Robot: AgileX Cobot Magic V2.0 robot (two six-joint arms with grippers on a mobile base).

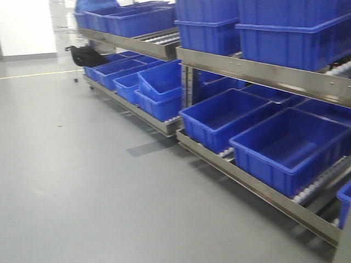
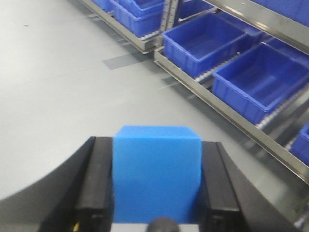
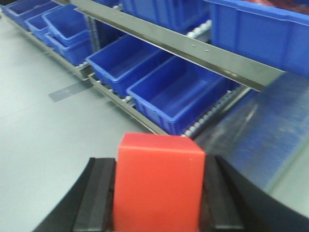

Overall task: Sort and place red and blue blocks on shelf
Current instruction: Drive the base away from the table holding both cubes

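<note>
My left gripper is shut on the blue block, a plain bright blue cube held between the black fingers above the grey floor. My right gripper is shut on the red block, a plain red cube filling the gap between its black fingers. The shelf is a steel-framed rack with a brushed-metal front rail and white rollers. It stands ahead and to the right in the front view and shows in the left wrist view and the right wrist view. Neither gripper shows in the front view.
Large blue tubs fill the shelf's lower and upper levels, also in the wrist views. A second rack with more tubs runs back left. A black bag lies at its far end. Grey floor spreads on the left.
</note>
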